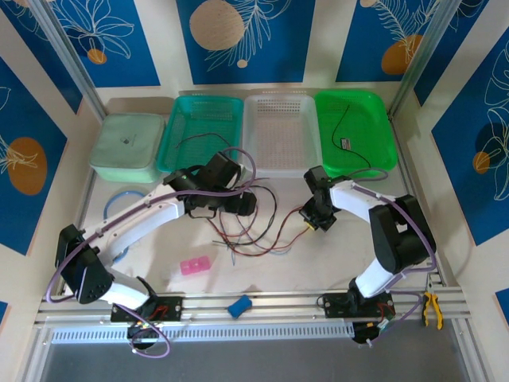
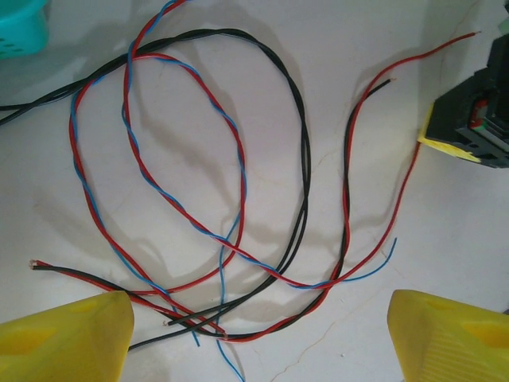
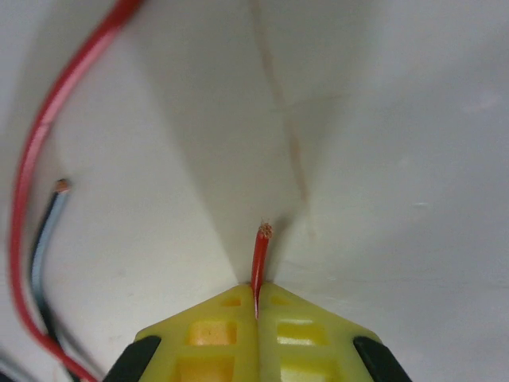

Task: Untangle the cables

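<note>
- closest, on the near rail, lie a small blue block (image 1: pixel 239 305) and, at the right end, yellow-handled pliers (image 1: pixel 430 309).
- just beyond the rail, a small pink piece (image 1: pixel 195 266) rests on the white table (image 1: pixel 350 255).
- the cables (image 1: pixel 250 235) lie mid-table between the two arms, in loose overlapping loops. they are thin twisted strands of red and blue, red and black, and black, crossing one another in several places.
- the left gripper (image 2: pixel 254 334) hangs over the near side of the tangle with its jaws spread wide. its yellow fingers (image 2: pixel 67 338) sit on either side of several loose ends and hold nothing.
- the right gripper (image 3: pixel 256 318) is low at the right edge of the tangle, its yellow tips pressed together. they pinch a red wire (image 3: pixel 260 255), whose bare end pokes out just past them.
- beside that wire, a red strand and a dark strand curve along the table, apart from the tips.
- farther left, a light blue tube loop (image 1: pixel 123 195) lies on the table.
- along the far edge stand a pale green lidded box (image 1: pixel 127 147), a teal basket (image 1: pixel 199 131), a white basket (image 1: pixel 278 131) and a green basket (image 1: pixel 354 99). the green one holds a thin black lead with a small device (image 1: pixel 344 143).
</note>
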Robot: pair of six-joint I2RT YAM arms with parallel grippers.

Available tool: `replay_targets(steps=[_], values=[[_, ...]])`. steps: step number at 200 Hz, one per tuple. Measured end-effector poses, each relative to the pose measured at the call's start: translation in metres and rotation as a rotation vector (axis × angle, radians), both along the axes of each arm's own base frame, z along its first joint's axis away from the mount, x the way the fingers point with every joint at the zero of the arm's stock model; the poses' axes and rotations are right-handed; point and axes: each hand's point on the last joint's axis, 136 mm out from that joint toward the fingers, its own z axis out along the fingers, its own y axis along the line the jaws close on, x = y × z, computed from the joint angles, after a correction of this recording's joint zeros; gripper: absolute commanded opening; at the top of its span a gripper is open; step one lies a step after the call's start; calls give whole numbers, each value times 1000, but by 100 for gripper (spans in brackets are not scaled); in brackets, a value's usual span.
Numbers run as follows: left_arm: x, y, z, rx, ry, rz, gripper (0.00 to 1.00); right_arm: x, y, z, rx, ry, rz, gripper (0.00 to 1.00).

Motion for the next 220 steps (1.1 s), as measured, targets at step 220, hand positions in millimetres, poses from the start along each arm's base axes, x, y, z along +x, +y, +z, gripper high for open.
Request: replay_targets(steps=[220], values=[[6,-77,109,-347,-134,-179,64,60,101,287,581,-781,298,0]])
